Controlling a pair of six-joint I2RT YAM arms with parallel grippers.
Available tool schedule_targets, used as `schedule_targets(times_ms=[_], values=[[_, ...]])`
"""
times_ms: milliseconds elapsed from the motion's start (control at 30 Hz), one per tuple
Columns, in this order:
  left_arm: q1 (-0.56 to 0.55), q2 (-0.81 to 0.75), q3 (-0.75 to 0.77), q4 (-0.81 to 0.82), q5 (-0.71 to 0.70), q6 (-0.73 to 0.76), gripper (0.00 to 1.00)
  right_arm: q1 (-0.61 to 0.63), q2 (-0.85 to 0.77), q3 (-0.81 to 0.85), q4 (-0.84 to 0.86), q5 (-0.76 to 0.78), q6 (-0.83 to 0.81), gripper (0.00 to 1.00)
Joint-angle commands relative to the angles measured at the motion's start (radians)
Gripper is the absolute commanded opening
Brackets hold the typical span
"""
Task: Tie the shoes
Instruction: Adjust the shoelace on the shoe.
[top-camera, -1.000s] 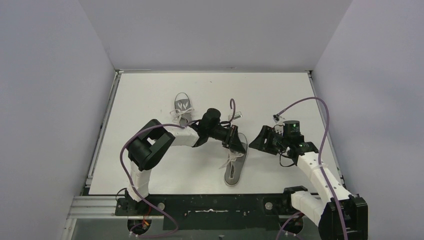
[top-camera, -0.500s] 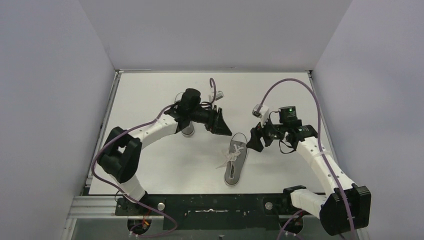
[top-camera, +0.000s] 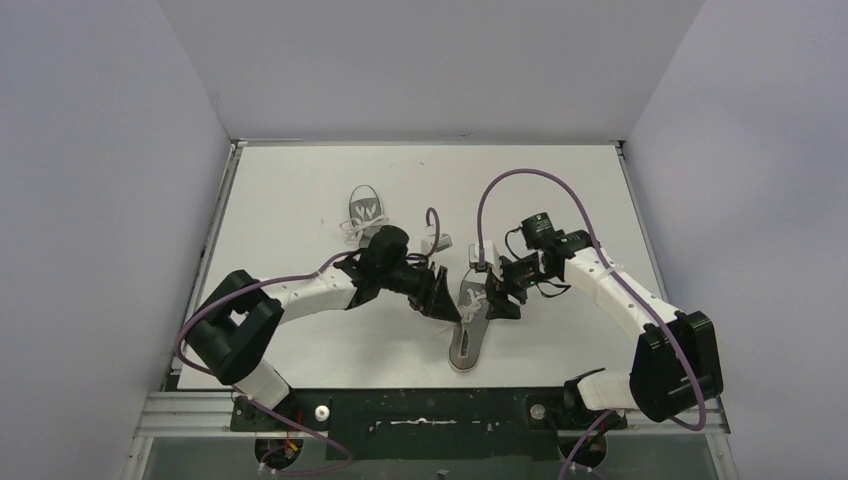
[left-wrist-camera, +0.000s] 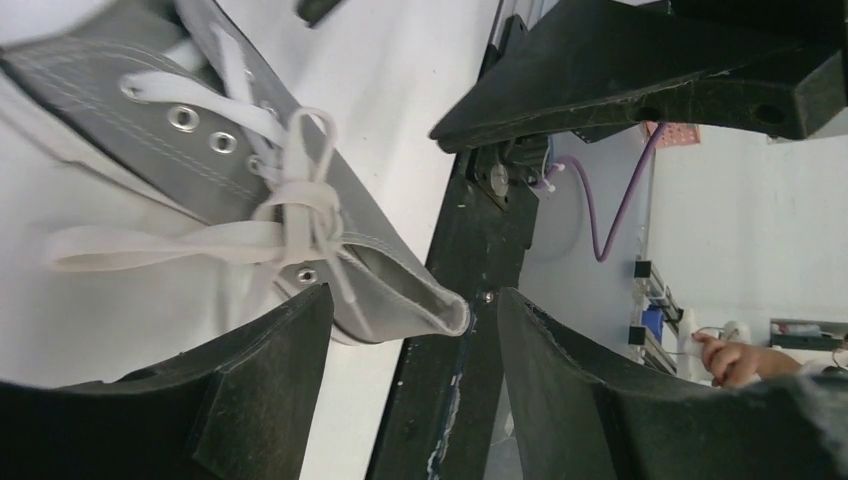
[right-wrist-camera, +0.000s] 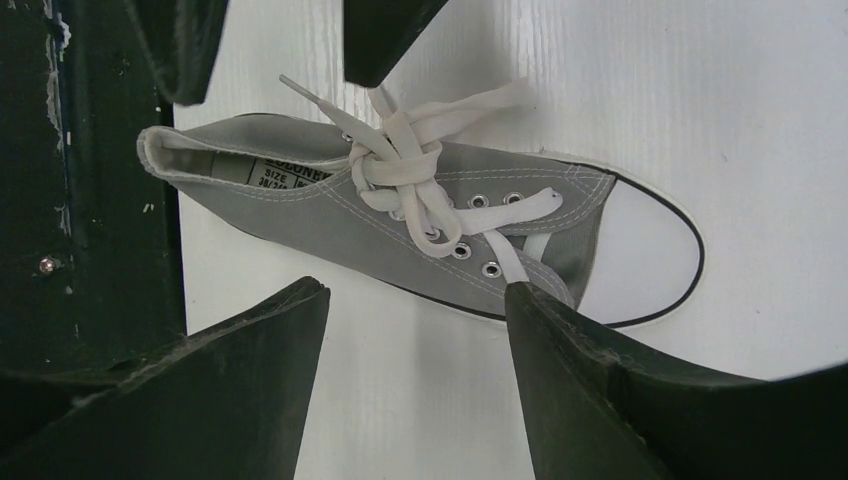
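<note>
Both arms swung in from wider apart. Left gripper (top-camera: 440, 298) and right gripper (top-camera: 498, 298) flank the near shoe (top-camera: 466, 338), jaws apart, holding nothing. Its bow (right-wrist-camera: 395, 160) looks tied. Long axis runs near-to-far, toe pointing away from the robot. Far shoe (top-camera: 366, 210) lies beyond, to its left, probably next.

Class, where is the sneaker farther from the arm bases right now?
In the top view, the far sneaker lies left of centre on the table, just behind the left arm, apart from the near sneaker.
</note>
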Motion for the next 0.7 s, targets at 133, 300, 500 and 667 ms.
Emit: schedule_targets(times_ms=[133, 300, 500, 667], values=[[-0.078, 0.068, -0.010, 0.172, -0.092, -0.082, 0.45, 0.001, -0.023, -0.074, 0.183, 0.001, 0.040, 0.67], [-0.079, 0.081, 0.005, 0.063, -0.122, -0.020, 0.36, 0.002, 0.012, -0.056, 0.209, -0.041, 0.045, 0.66], [-0.083, 0.066, -0.002, 0.032, -0.145, 0.001, 0.45, 0.008, 0.061, -0.017, 0.172, -0.081, 0.009, 0.64], [-0.093, 0.112, 0.014, 0.027, -0.123, 0.002, 0.40, 0.015, 0.077, -0.018, 0.173, -0.090, 0.004, 0.62]])
